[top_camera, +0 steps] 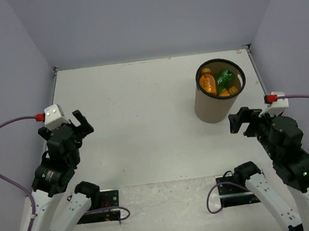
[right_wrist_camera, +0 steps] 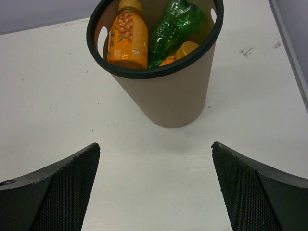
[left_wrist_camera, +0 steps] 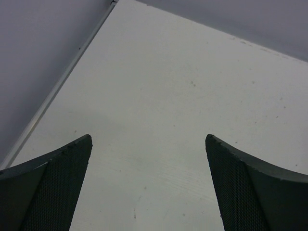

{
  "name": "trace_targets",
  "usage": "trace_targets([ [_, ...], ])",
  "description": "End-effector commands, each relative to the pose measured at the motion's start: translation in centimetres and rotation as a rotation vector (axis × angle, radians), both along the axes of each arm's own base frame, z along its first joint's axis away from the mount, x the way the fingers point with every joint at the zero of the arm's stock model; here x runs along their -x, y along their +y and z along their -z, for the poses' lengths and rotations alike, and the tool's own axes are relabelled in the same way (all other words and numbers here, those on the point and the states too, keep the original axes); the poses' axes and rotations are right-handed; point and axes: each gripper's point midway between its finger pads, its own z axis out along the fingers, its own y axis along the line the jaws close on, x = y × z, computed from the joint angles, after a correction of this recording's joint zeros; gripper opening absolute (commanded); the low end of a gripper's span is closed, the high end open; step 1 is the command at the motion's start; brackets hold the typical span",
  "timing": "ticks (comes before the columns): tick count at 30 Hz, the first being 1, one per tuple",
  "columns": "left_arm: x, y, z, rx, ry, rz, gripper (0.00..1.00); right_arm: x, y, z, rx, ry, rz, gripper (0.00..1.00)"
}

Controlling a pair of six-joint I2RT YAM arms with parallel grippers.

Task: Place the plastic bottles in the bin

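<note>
The bin [top_camera: 215, 108], a tall brown cylinder with a thin black rim, stands at the back right of the table. Inside it I see an orange bottle [top_camera: 207, 81], a ribbed green bottle [top_camera: 224, 78] and part of another orange one [top_camera: 225, 92]. The right wrist view shows the bin [right_wrist_camera: 168, 94] ahead with the orange bottle [right_wrist_camera: 127, 38] and the green bottle [right_wrist_camera: 172, 30] in it. The other orange bottle is partly hidden. My right gripper [top_camera: 240, 122] is open and empty, just in front of the bin. My left gripper [top_camera: 81, 123] is open and empty at the left.
Grey walls close off the table at the back, left and right. A raised edge [left_wrist_camera: 62, 79] runs along the table's left side near my left gripper. The arm bases and cables [top_camera: 106, 206] sit at the near edge.
</note>
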Motion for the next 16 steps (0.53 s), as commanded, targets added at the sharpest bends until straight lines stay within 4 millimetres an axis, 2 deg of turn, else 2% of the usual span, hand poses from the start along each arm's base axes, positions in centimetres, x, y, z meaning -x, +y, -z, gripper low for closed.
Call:
trace_targets([
  [1,-0.3,0.3,1.7,-0.035,0.014,-0.011,1.00,0.5,-0.5,-0.1,-0.004,-0.051,0.018,0.99],
  [5,-0.5,-0.6,2.4,-0.023,-0.010,0.046,1.00,0.6,-0.5,0.1,-0.004,-0.072,0.012,0.99],
  [16,-0.2,-0.6,2.5,-0.015,-0.020,0.051,1.00,0.4,-0.4,0.3,-0.015,-0.075,0.016,0.99],
])
